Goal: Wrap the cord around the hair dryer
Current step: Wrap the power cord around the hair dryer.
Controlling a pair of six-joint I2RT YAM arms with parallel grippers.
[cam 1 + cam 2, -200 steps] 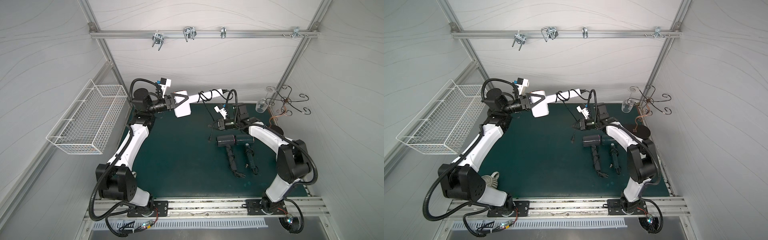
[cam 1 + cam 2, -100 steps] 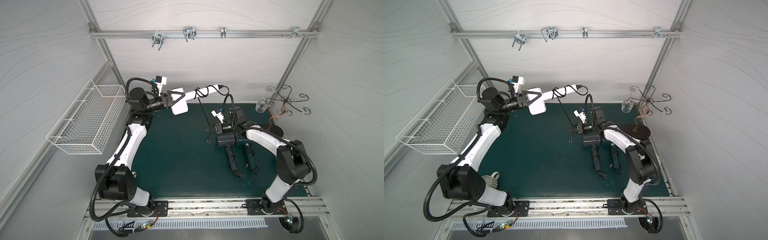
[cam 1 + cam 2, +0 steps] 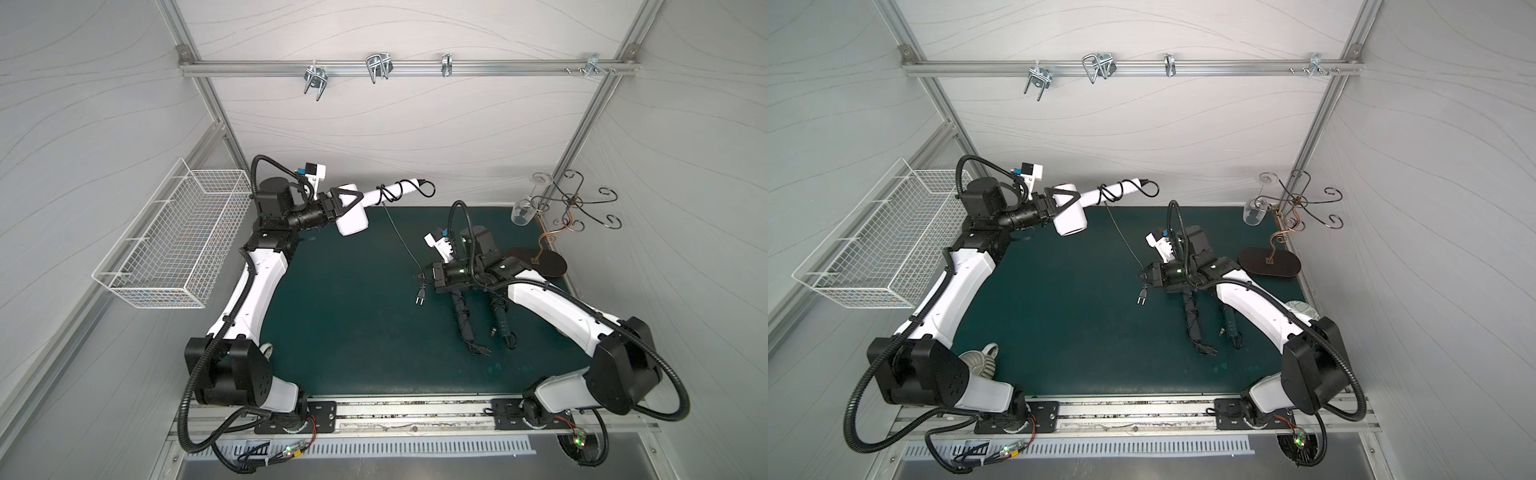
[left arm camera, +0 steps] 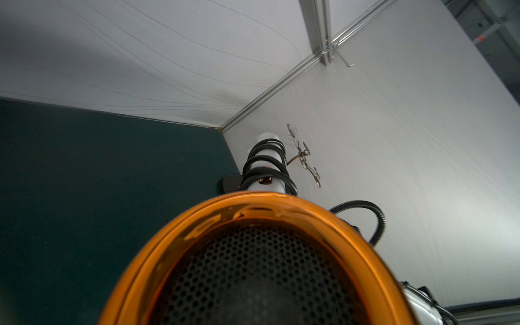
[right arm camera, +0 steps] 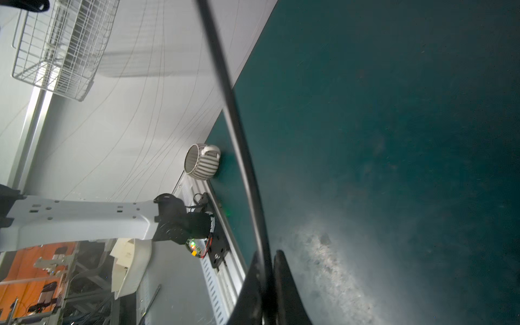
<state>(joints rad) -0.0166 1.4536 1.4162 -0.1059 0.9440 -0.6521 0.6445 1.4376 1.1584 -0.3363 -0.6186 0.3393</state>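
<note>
1. The left pincer (image 3: 345, 202) is clamped across the barrel of the white hair dryer (image 3: 352, 221), its jaws spread wide round the body; it holds the dryer in the air over the far left corner of the worktop (image 3: 332, 332)
2. The dryer's handle points right along the far edge, and the cord (image 3: 401, 236) is wound round it in several black turns, with one loose loop past the handle's end
3. In the left wrist view the orange-rimmed grille of the hair dryer (image 4: 267, 204) fills the lower middle of the frame, and that pincer's fingers cannot be seen there
4. From the handle the cord runs in a straight line nearer and to the right, down to the right pincer (image 3: 428, 277), which is clenched on it over the middle of the worktop
5. The right wrist view shows the cord nipped between the two fingers (image 5: 287, 284)
6. The plug (image 3: 419, 298) hangs just on the near side of the right pincer; whether it touches the worktop I cannot tell
</note>
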